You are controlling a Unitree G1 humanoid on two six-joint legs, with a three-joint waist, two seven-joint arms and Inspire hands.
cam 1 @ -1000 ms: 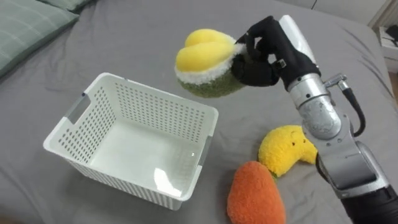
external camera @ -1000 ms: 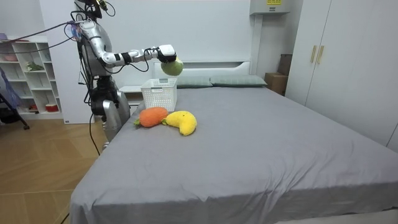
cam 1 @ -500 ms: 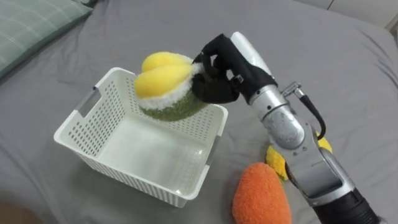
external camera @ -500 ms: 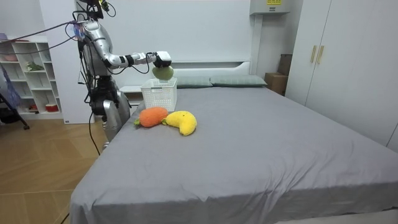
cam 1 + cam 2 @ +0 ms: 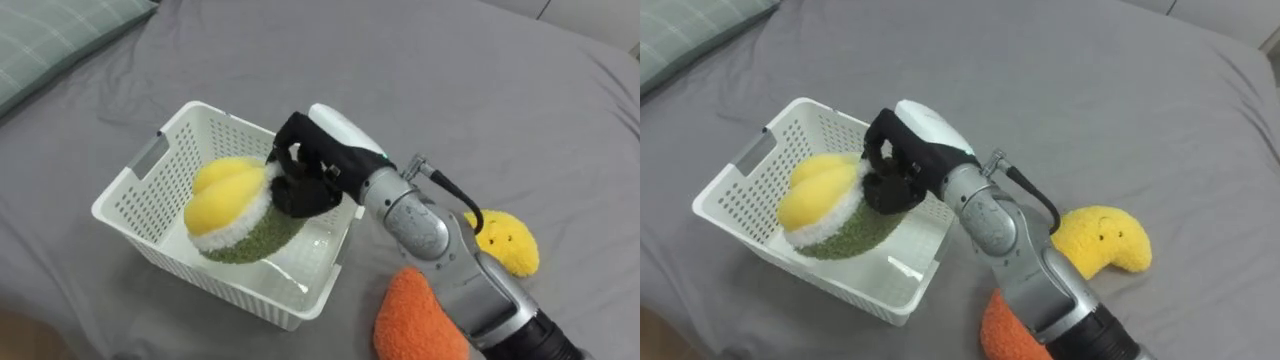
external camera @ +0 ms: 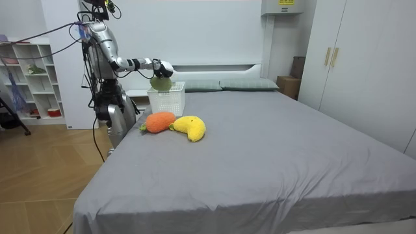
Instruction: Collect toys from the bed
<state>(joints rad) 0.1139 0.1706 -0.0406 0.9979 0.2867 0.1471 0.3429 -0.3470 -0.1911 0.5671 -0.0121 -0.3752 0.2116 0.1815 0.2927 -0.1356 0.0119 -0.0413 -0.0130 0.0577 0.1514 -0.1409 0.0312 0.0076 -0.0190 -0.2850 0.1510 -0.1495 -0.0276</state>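
- The orange plush toy (image 5: 420,320) lies nearest the robot on the grey bed (image 5: 480,90), just under the right forearm and outside the basket, so it is not yet collected.
- The yellow plush toy (image 5: 505,243) lies just beyond the orange one, on the forearm's right. It rests flat on the sheet, clear of the basket, and also waits its turn.
- The right hand (image 5: 305,180) reaches in from the right over the far right rim of the white basket (image 5: 225,288). Its fingers are curled round the green-and-yellow plush toy (image 5: 232,205), gripping it at the side.
- That toy hangs inside the basket's opening, at about rim level. It does not yet touch the floor of the basket. Holding it over the middle should let it drop without catching the rim, so the step in hand appears to be the release.
- The basket stands upright on the sheet within the arm's reach.
- A green checked pillow (image 5: 50,40) lies farthest off, at the upper left.
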